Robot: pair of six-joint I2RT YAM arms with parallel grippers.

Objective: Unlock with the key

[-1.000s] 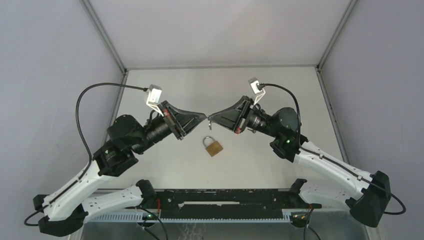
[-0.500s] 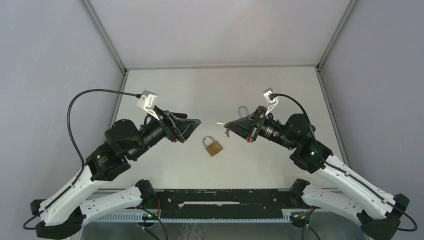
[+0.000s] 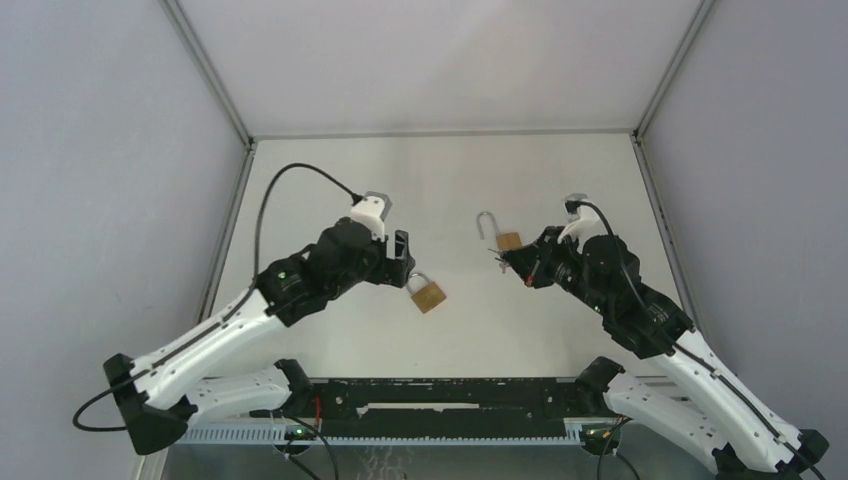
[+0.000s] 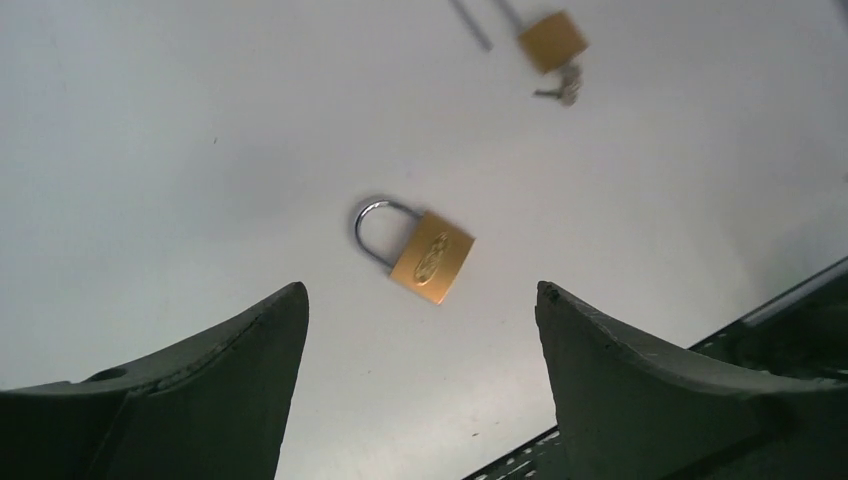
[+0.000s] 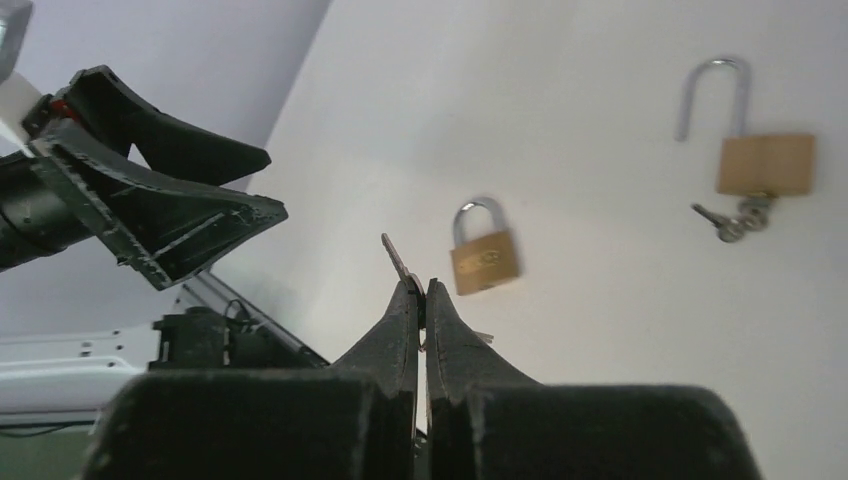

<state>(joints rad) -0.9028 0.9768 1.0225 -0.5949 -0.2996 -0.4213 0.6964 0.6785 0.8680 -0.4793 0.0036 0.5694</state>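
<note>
A shut brass padlock (image 3: pixel 427 292) lies on the table, shackle toward the far left. My left gripper (image 3: pixel 403 262) hangs just left of it and stands open and empty; in the left wrist view the padlock (image 4: pixel 430 257) lies just beyond its wide-spread fingertips (image 4: pixel 290 305). My right gripper (image 5: pixel 420 290) is shut on a small silver key (image 5: pixel 393 252), whose blade sticks out up and left. In the top view this gripper (image 3: pixel 510 263) is off to the right of the shut padlock (image 5: pixel 483 255), which lies beyond its tips.
A second brass padlock (image 3: pixel 505 239) with its shackle sprung open lies near the right gripper; a key bunch (image 5: pixel 735 218) hangs from its body (image 5: pixel 765 163). The black rail (image 3: pixel 450 400) runs along the near edge. Grey walls enclose the table.
The two grippers were tip to tip a second ago. The left one opened and swung down beside the shut padlock. The right one drew back to the right, still gripping the key.
</note>
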